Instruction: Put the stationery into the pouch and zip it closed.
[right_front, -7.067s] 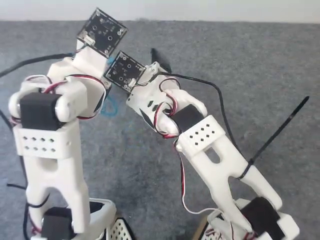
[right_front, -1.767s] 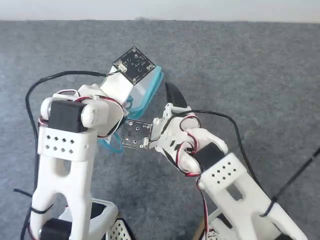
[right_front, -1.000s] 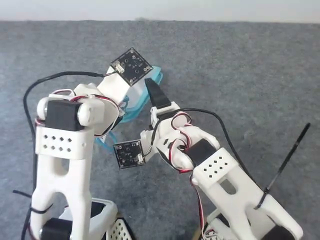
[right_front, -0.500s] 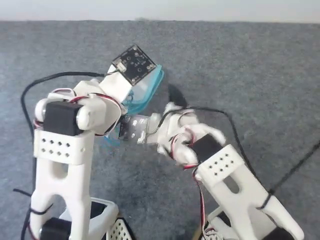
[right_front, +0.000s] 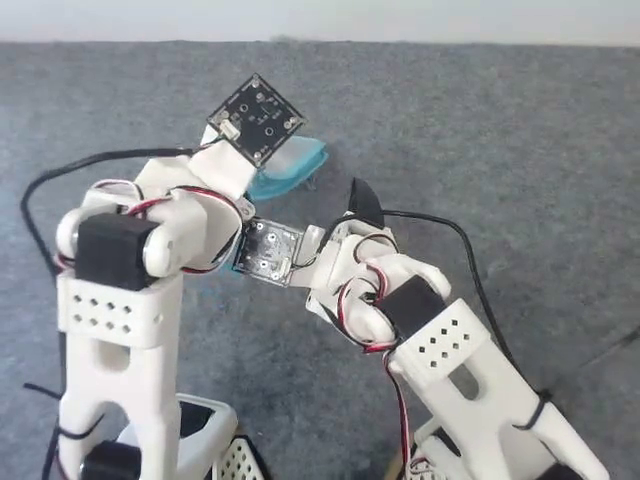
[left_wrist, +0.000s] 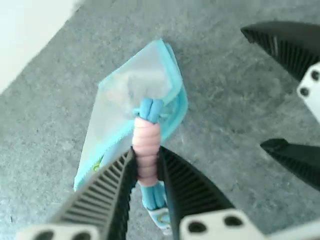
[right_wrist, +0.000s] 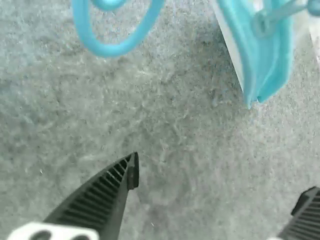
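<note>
In left end effector (left_wrist: 146, 152), cord (left_wrist: 146, 131) toward pouch (left_wrist: 129, 95)

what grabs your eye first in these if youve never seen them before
First, the left end effector is clamped on a pink-and-blue item, whose far end meets the translucent light blue pouch hanging above the grey table. Next, the right end effector hangs open above the table beside the pouch, with a blue loop close by.
</note>
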